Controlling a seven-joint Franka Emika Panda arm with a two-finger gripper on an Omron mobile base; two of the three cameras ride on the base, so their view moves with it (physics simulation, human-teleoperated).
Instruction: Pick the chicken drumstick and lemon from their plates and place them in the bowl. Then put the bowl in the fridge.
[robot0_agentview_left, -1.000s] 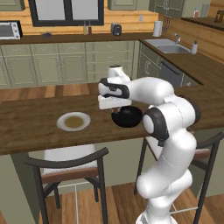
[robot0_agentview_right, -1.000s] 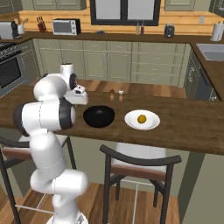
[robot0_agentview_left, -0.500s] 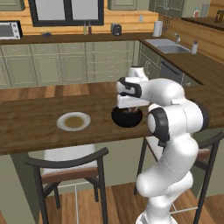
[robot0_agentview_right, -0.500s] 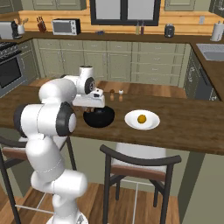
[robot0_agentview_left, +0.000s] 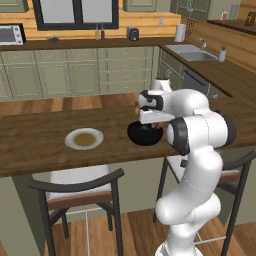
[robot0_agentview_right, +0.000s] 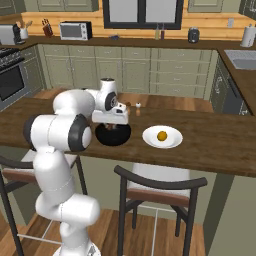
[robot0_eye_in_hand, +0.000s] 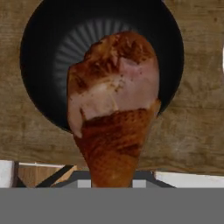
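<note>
Where ribbed glossy bowl (robot0_eye_in_hand: 52, 52) gapes, lumpy browned drumstick (robot0_eye_in_hand: 113, 105) hangs.

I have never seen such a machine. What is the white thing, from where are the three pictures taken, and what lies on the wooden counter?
The white thing is a robot arm on a driving base, in a rendered kitchen. Two pictures come from cameras on the base, behind the arm to its left and right. The third camera sits on the hand and looks down along the fingers. On the wooden counter stand a black bowl, one plate with nothing on it and another plate carrying a lemon. The gripper hangs above the bowl. In the hand view it carries a chicken drumstick, directly over the bowl.
</note>
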